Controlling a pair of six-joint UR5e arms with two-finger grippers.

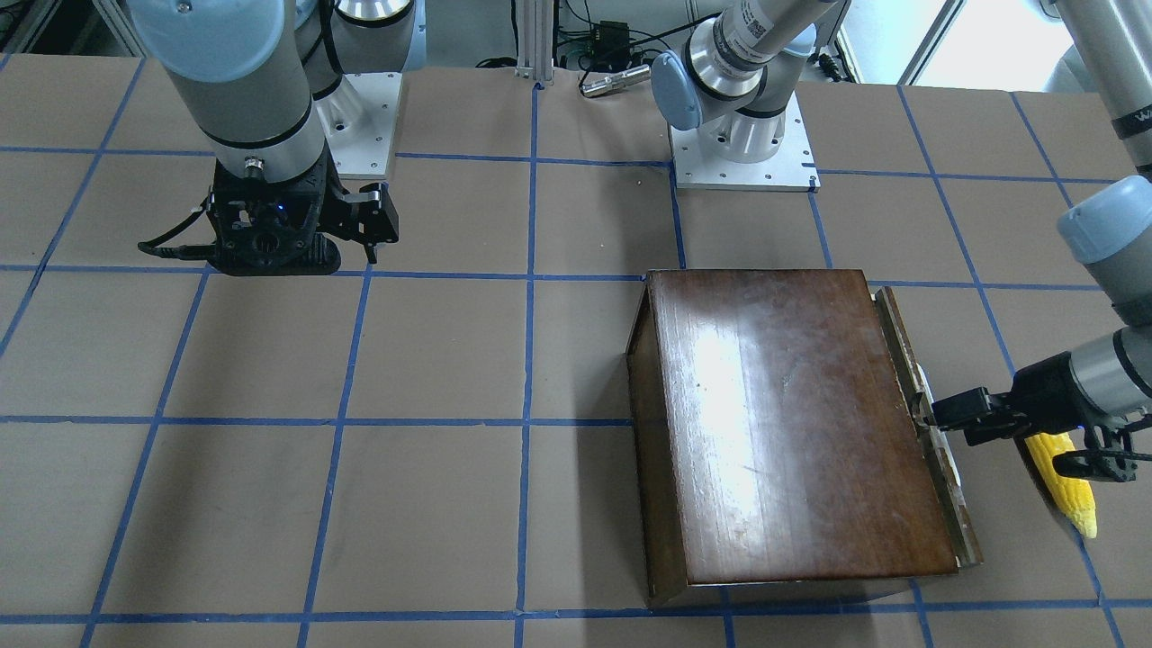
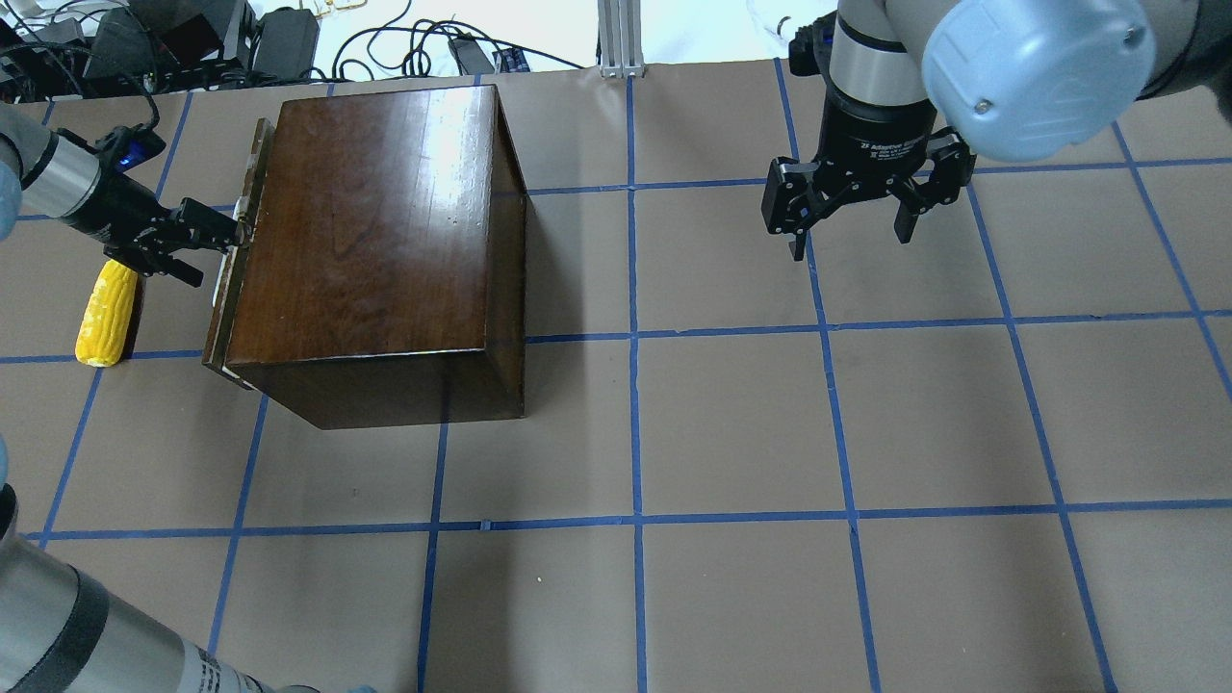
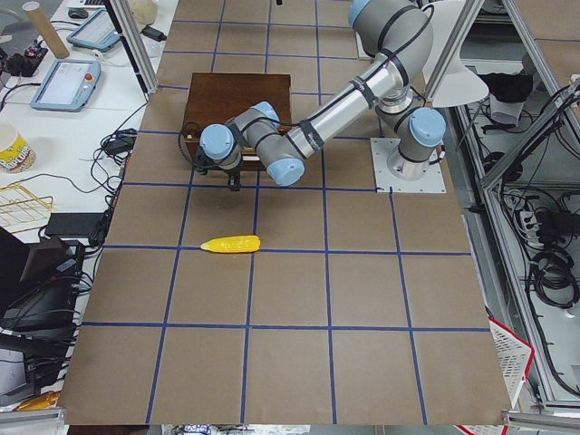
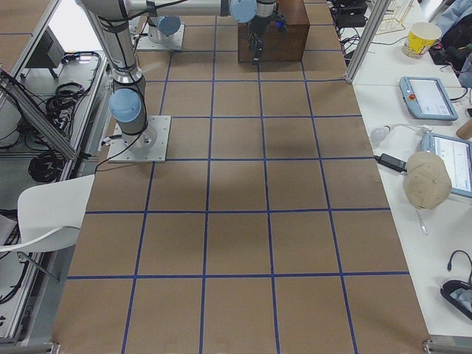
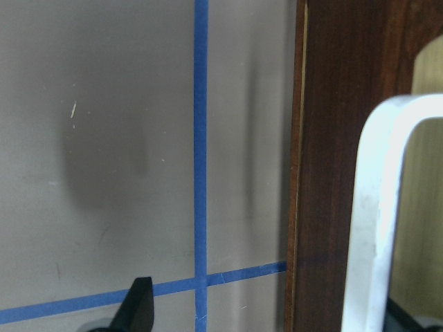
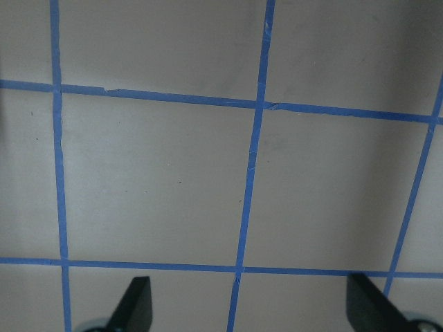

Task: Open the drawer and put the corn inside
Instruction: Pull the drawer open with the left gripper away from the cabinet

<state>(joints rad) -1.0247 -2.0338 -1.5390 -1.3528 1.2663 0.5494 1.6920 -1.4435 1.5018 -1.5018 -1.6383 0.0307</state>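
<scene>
The glossy dark wooden box stands at the far left of the overhead view. The drawer's worn front panel lies close against the box's left side; it also shows in the front-facing view. My left gripper is open at the panel's middle, well above the table. In the left wrist view the white handle sits between the fingers, near the right one. The yellow corn lies on the table just below that gripper. My right gripper is open and empty above bare table at the far right.
The table is brown paper with a blue tape grid. Both arm bases stand at the robot's edge. Cables and gear lie beyond the box. The left arm's elbow hangs over the near left corner.
</scene>
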